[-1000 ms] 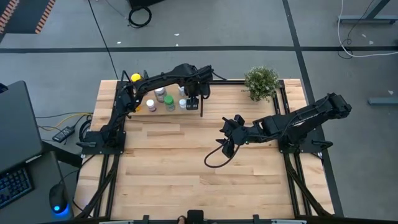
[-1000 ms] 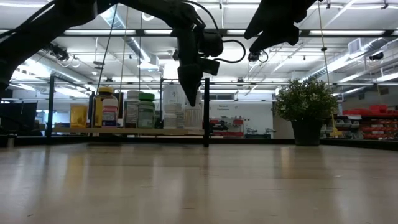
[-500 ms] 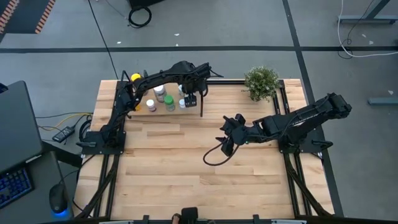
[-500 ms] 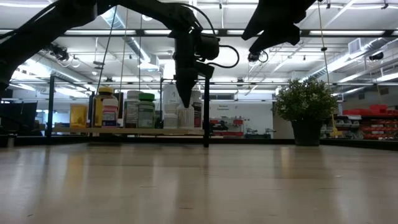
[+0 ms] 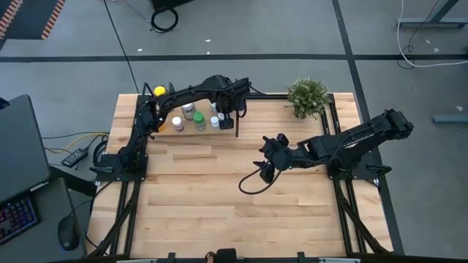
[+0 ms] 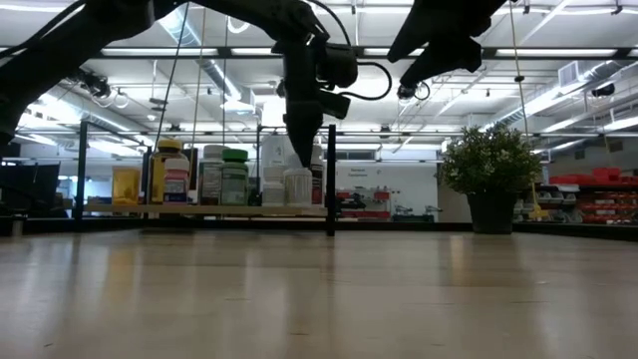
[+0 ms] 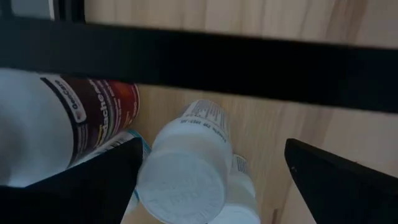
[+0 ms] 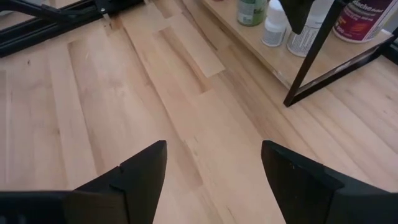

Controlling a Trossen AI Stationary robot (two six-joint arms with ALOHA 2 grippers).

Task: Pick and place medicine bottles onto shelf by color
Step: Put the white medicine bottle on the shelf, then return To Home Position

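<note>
Several medicine bottles (image 5: 189, 111) stand upright on the shelf (image 5: 167, 132) at the table's far left; they include a green one (image 5: 199, 120) and a yellow-capped one (image 5: 159, 92). My left gripper (image 7: 212, 158) hangs open over the shelf's right end and points down. A small white bottle (image 7: 181, 182) stands on its base on the board between and below the fingers, and in the low view the fingertips (image 6: 304, 155) are just above its cap. My right gripper (image 8: 214, 168) is open, with nothing between its fingers, above the middle of the table.
A large white bottle with a dark red label (image 7: 74, 118) stands close beside the small one. The shelf's black top rod (image 7: 249, 62) and corner post (image 8: 309, 62) are near my left gripper. A potted plant (image 5: 307, 96) sits at the far right. Bare planks (image 5: 219, 197) fill the near half.
</note>
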